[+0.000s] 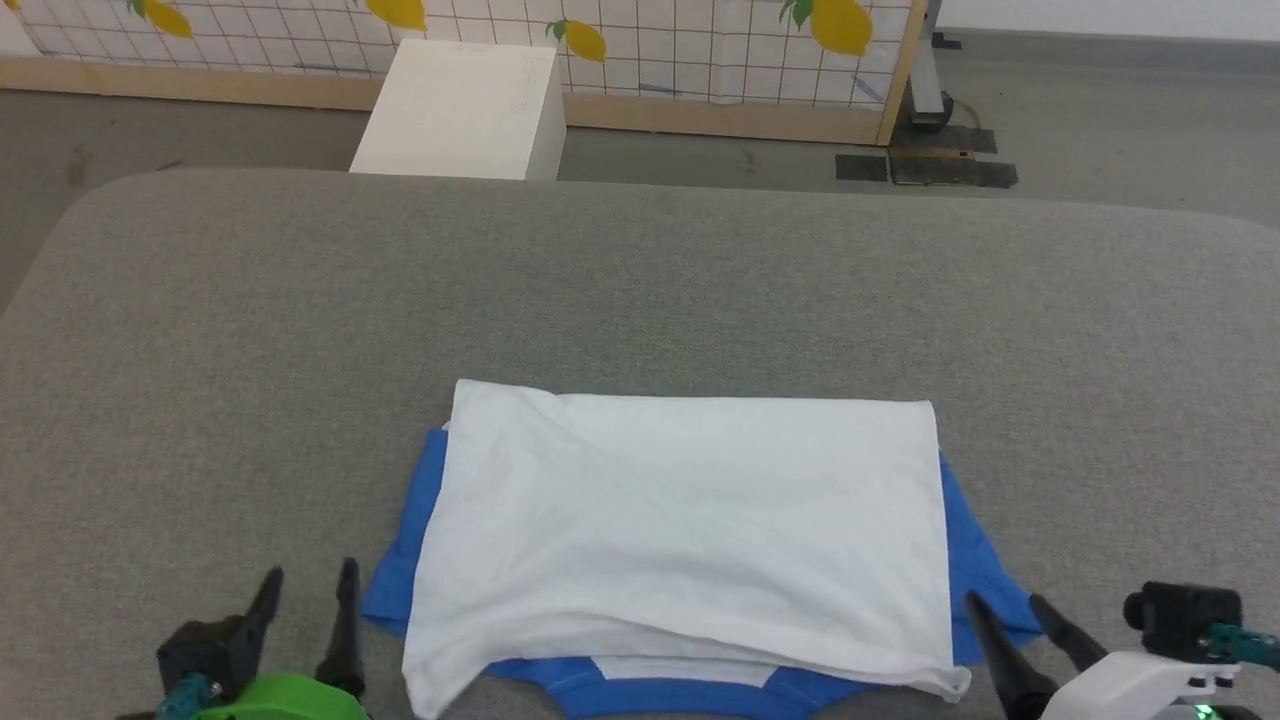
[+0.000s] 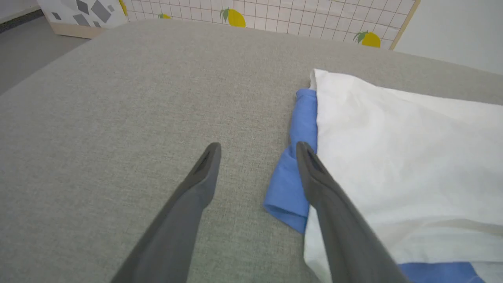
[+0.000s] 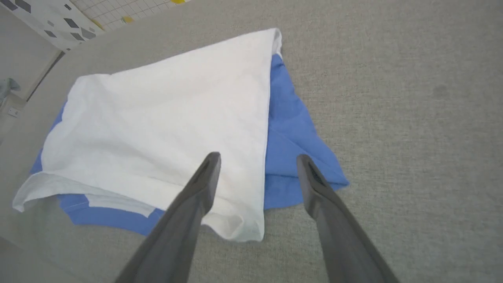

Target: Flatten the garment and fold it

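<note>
Garment (image 1: 690, 520) lies on the grey desk (image 1: 640, 290), close to the near edge and roughly centred before the robot. It is folded over. The white body is on top as a broad rectangle, lightly creased, with a straight far edge. The near hem is uneven and dips at the left corner.

Blue sleeve (image 1: 400, 560) sticks out from under the white layer on the robot's left, and a second blue sleeve (image 1: 985, 565) does so on its right. Blue neck trim (image 1: 620, 692) shows beneath the near hem.

Left end effector (image 1: 309, 572) has its fingers spread wide with nothing between them. It is just beside the left-hand sleeve. In the left wrist view one finger (image 2: 314, 173) overlaps the sleeve and white edge. Cannot tell if it touches.

Right end effector (image 1: 1002, 600) is likewise wide apart and empty, at the near right corner of the cloth. In the right wrist view one finger (image 3: 204, 181) crosses the white layer. Cannot tell if it touches.

Beyond the desk are grey floor (image 1: 200, 130), a white box (image 1: 465, 110) and a lemon-print grid panel (image 1: 700, 40).
</note>
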Robot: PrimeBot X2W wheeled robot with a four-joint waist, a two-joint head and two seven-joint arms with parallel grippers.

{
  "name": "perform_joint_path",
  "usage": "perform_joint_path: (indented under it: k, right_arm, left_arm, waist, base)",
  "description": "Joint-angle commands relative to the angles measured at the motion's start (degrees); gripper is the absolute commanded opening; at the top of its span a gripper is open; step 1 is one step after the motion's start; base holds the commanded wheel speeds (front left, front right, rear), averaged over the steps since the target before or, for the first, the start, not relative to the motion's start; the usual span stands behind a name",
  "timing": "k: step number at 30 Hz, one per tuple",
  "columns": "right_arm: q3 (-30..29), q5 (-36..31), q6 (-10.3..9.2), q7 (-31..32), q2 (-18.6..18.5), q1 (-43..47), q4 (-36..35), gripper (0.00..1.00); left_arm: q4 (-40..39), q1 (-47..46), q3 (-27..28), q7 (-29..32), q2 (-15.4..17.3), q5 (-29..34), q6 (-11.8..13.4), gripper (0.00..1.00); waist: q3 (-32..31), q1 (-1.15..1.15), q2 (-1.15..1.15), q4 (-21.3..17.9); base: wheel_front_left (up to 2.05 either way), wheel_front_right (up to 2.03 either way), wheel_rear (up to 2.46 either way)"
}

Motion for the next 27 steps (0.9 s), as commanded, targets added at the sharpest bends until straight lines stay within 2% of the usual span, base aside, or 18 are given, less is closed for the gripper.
perform_joint_path:
  k: [1,3,5,11,15,19,26,27]
  right_arm:
    - [-0.57,0.75,-0.08,-1.26,0.09,0.01,-1.04,1.00]
    - [-1.49,1.53,-0.08,-3.09,0.09,-0.76,-1.41,1.00]
    - [-2.57,2.27,-0.08,-8.12,0.09,-4.39,1.53,1.00]
    - [-2.63,2.71,-0.08,-11.43,0.09,-11.28,13.14,1.00]
    - [-2.52,0.78,-0.08,-9.00,0.09,-15.74,20.98,1.00]
    - [-3.90,-3.57,-0.08,-3.30,0.09,-19.37,28.18,1.00]
    - [-1.34,-3.53,-0.08,5.80,0.09,-21.37,33.21,1.00]
    - [-0.80,-3.19,-0.08,6.91,0.09,-21.19,33.16,0.59]
  left_arm:
    - [-1.12,0.33,0.93,-0.71,0.39,1.24,0.54,1.00]
    - [-2.66,-0.29,1.96,-1.10,0.25,2.58,0.83,1.00]
    - [-6.30,-2.59,4.63,-1.30,-1.62,6.00,0.88,1.00]
    - [-7.50,-5.16,7.36,-1.32,-5.22,10.85,-0.90,1.00]
    - [-6.70,-6.93,7.94,-1.33,-7.59,12.96,-2.08,1.00]
    - [-5.15,-7.83,8.47,-1.33,-9.23,13.88,-3.34,1.00]
    - [-3.51,-7.41,9.96,-1.33,-10.96,15.21,-4.87,1.00]
    - [-3.28,-7.27,10.35,-1.33,-11.06,15.30,-5.18,1.00]
  waist:
    - [-0.16,0.00,0.00,0.16]
    - [-0.22,0.00,0.00,0.33]
    - [-0.08,0.00,0.00,0.45]
    - [0.70,0.00,0.00,0.63]
    - [1.38,0.00,0.00,0.99]
    - [1.90,0.00,0.00,1.26]
    - [2.09,0.00,0.00,1.67]
    - [2.03,0.00,0.00,1.70]
  base:
    - [0.00,0.00,0.00]
    - [0.00,0.00,0.00]
    - [0.00,0.00,0.00]
    - [0.00,0.00,0.00]
    - [0.00,0.00,0.00]
    - [0.00,0.00,0.00]
    - [0.00,0.00,0.00]
    - [0.00,0.00,0.00]
